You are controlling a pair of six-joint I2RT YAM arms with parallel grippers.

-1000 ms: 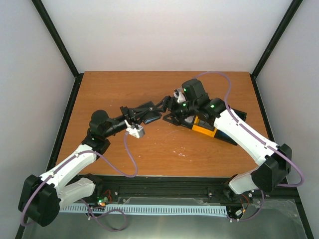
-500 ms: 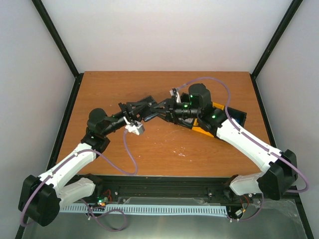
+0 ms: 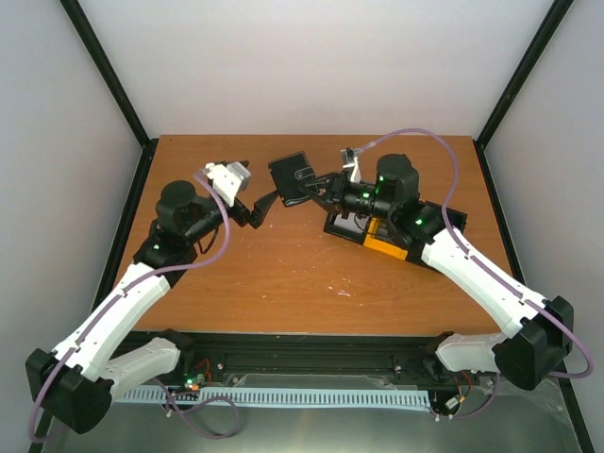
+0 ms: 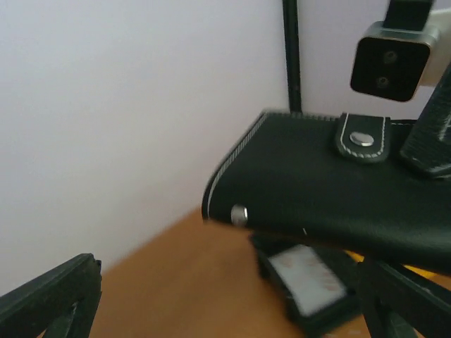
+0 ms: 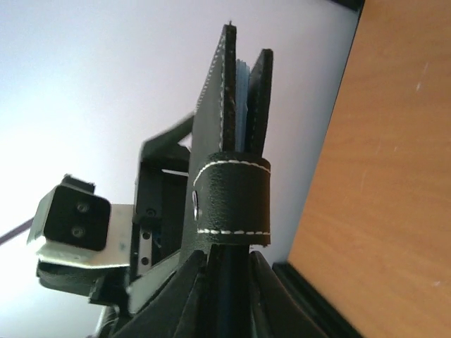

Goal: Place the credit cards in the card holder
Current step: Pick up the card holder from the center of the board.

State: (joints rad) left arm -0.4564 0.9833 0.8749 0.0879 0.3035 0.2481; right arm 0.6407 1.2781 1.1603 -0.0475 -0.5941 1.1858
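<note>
Black card holder hangs above the table, clamped edge-on in the right gripper. A blue credit card shows between its leaves, and the clasp tab is wrapped over. Just beside it the left gripper gapes wide, empty. Probably a late step — next, grip the holder with the left gripper too.

Holder above desk rear-centre, in right gripper; left gripper at holder's 8 o'clock, apart; tray at 4 o'clock, on desk.
</note>
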